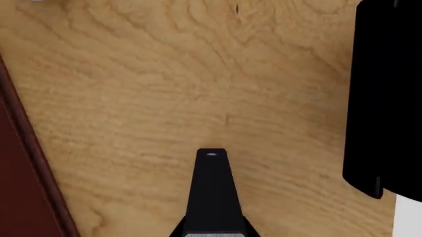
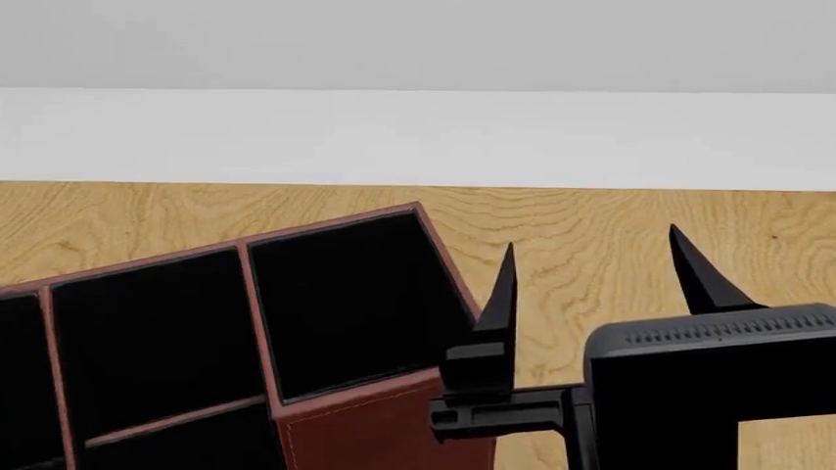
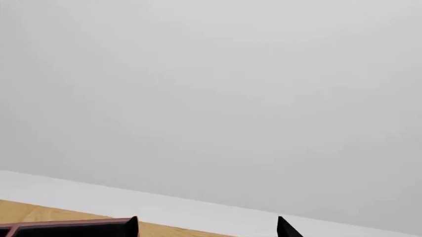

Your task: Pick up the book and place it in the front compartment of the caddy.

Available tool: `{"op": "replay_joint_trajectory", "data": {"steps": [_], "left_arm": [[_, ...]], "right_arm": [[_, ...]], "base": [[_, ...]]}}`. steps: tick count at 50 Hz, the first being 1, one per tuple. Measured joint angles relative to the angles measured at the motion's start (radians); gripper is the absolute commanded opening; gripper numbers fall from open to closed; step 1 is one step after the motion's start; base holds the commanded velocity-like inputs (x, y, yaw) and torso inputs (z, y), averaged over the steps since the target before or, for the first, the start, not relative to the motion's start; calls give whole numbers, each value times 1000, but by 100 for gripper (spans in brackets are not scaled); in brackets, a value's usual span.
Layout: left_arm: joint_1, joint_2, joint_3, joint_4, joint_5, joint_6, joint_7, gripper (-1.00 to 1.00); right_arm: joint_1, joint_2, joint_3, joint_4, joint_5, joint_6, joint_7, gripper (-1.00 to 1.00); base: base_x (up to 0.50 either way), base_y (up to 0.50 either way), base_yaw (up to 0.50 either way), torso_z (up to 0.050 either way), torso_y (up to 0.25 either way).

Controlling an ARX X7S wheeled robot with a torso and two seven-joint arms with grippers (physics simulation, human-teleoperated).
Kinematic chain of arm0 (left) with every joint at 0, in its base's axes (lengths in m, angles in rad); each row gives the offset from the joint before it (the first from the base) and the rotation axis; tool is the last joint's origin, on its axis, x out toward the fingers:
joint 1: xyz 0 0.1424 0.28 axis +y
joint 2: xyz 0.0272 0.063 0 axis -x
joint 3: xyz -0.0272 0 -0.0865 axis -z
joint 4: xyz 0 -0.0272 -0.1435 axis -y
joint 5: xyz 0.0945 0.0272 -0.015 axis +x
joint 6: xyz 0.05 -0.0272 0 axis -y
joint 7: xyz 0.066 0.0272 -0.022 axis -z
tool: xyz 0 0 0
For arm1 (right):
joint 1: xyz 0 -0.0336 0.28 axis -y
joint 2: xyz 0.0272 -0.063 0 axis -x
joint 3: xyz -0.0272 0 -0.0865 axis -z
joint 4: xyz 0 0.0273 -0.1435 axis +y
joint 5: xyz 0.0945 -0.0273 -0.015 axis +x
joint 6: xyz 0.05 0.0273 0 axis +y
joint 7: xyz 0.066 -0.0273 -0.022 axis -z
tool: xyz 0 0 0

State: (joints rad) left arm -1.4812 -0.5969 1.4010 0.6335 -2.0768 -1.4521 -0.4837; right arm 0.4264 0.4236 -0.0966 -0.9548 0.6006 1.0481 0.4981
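Observation:
In the left wrist view the book (image 1: pixel 211 192) is a narrow black slab with a flat far end and a grey ribbed strip at its near end. It runs out from my left gripper (image 1: pixel 211 231), which is shut on it above bare wood. The dark red caddy (image 2: pixel 379 431) stands at the left of the head view, its black-lined cells open upward. I cannot tell which cell is the front compartment. My right gripper (image 2: pixel 590 240) stands open just right of the caddy's corner, its pointed fingers up and nothing between them. The right gripper (image 3: pixel 207 220) faces the wall.
A black block with a grey ribbed upper edge (image 2: pixel 706 382) covers the right gripper's base; I cannot tell what it is. A large black body (image 1: pixel 386 98) fills one side of the left wrist view. The caddy wall (image 1: pixel 17 197) is opposite it. A white wall lies beyond the wooden table (image 2: pixel 131 215).

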Motion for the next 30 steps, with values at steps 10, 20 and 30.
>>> {"op": "replay_joint_trajectory", "data": {"steps": [10, 20, 30], "left_arm": [[-155, -4, 88, 51, -157, 45, -97, -100], [-306, 5, 144, 97, -304, 94, -164, -100], [-438, 16, 185, 148, -429, 150, -223, -100]], "right_arm": [[-2, 7, 2, -3, 18, -9, 13, 100], [-4, 12, 2, -2, 29, -19, 20, 100], [-8, 15, -7, 8, 30, -37, 23, 100]], "base": [[0, 0, 0, 0, 0], [0, 0, 0, 0, 0], [0, 0, 0, 0, 0]]}}
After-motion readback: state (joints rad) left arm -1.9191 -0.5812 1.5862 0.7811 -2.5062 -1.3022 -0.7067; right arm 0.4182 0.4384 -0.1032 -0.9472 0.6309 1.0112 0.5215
